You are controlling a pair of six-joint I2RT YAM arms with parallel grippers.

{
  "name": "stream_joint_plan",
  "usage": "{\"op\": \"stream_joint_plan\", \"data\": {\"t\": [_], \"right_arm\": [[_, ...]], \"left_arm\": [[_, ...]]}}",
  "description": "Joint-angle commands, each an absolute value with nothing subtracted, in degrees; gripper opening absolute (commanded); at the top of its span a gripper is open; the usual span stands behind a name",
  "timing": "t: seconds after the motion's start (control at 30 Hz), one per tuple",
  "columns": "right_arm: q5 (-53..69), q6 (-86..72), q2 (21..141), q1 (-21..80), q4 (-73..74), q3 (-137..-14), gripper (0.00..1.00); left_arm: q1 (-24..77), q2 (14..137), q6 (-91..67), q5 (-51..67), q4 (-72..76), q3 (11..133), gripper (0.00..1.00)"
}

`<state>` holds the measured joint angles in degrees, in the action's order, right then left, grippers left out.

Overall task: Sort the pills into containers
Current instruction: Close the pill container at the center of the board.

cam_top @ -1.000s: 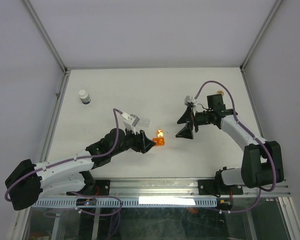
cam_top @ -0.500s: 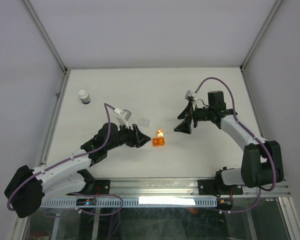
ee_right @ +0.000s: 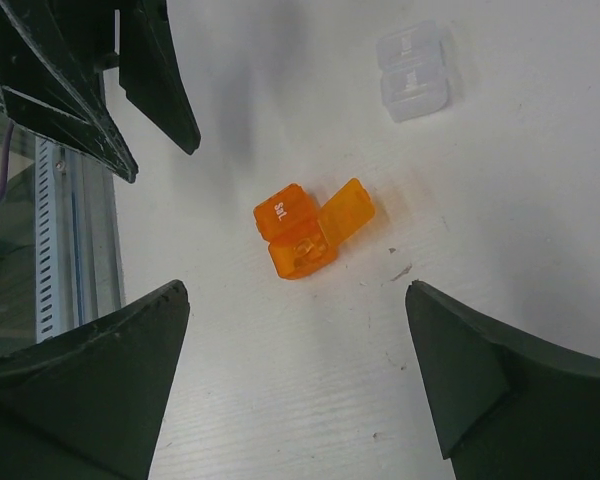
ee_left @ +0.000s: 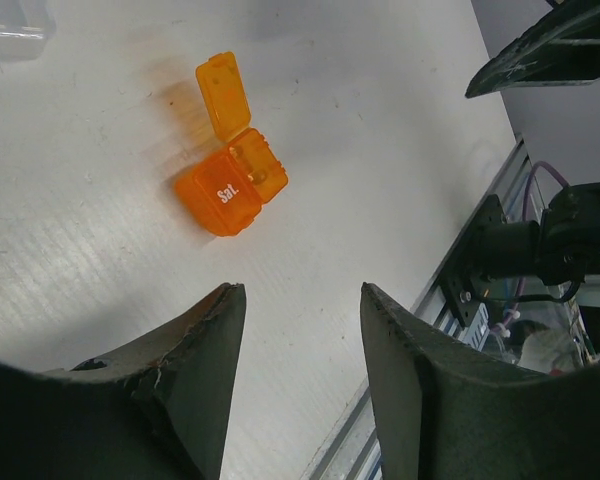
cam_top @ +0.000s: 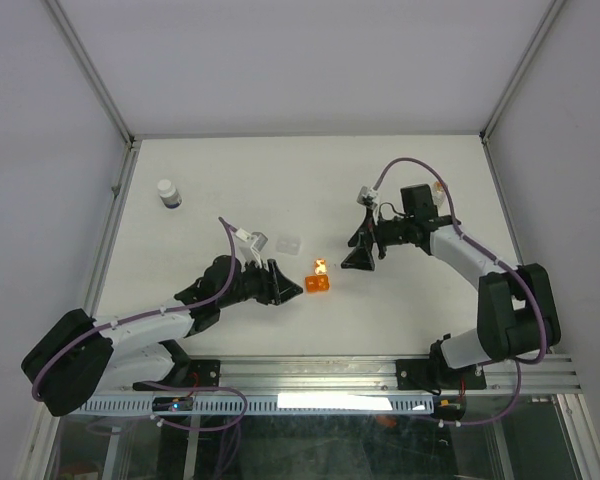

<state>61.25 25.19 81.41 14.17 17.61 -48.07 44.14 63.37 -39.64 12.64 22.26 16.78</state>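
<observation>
left gripper point(cam_top: 280, 281) hovering, jaws standing apart | right gripper point(cam_top: 360, 251) gaping wide | orange pill box lying lid-open mid-worktop between them | clear pill box sitting just beyond

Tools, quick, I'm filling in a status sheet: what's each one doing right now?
Left tool: open, holding nothing.
Right tool: open wide, holding nothing.
</observation>
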Motion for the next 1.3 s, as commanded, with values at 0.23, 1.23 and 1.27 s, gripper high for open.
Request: {"op": "stream_joint_plan", "data": {"t": [0.23,1.23,1.27], "right_arm": [[59.04,20.66,85.52,17.67,13.15,-51.74,0.91],[56.77,9.88,95.01,20.55,8.66,-55.04,0.81],[56.84,9.58,95.61,20.65,8.90,-55.42,0.80]], "left_arm": [[43.41,61.90,-37.62,14.18,24.07,17.09,0.52],[41.88,81.14,-37.54,15.61,29.18,25.45,0.51],[41.88,81.43,-37.53,15.50,28.77,25.87,0.51]]}}
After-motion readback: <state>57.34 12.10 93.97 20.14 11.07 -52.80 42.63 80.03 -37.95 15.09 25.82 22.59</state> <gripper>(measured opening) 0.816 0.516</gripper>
